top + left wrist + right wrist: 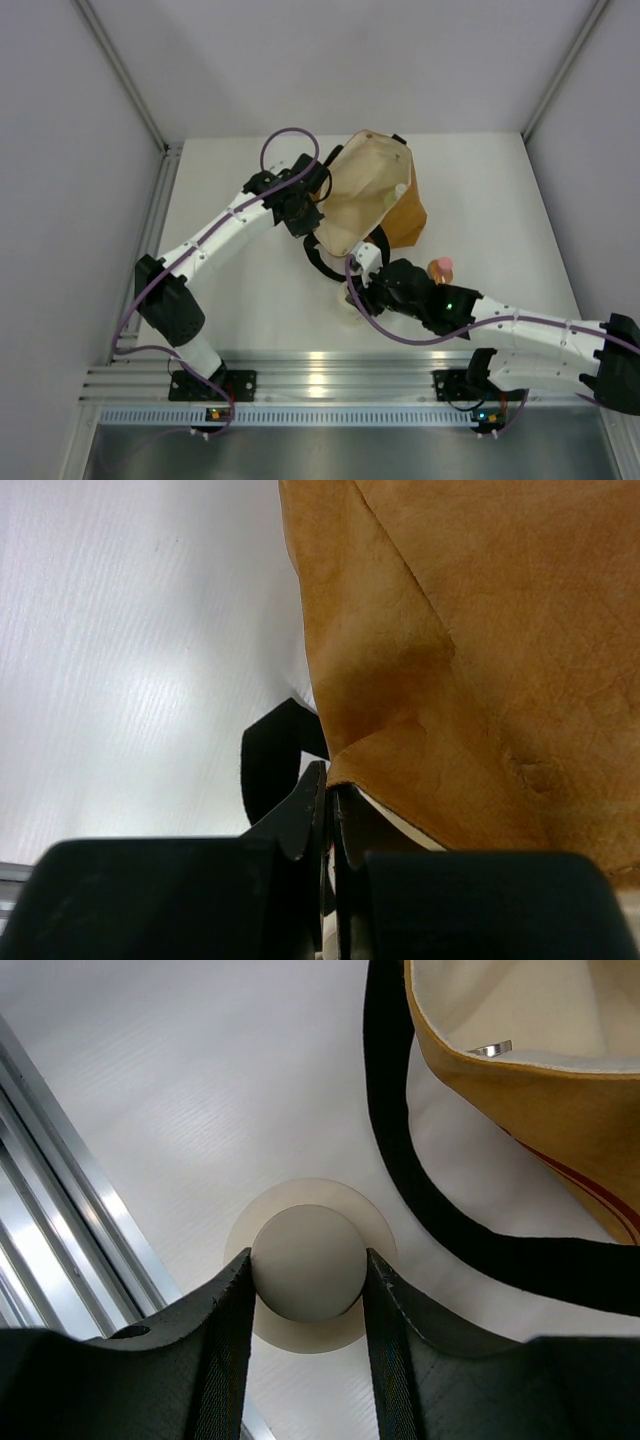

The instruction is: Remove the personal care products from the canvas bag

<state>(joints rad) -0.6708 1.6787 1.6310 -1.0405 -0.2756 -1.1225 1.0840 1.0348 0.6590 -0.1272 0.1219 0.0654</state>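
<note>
Evidently the left claw (330,805) is pinched fully shut on the rim of the canvas bag (470,680), I'd say to hold the mouth up and open for its partner. The right claw (306,1265) clasps the cream bottle (310,1195) by its lid, jaws narrowly parted around it. The bottle is upright directly beneath, seemingly on the table (150,1110). The bag's mouth lies just ahead of that claw. The orange bottle (440,268) stands back beside its wrist, already out.
</note>
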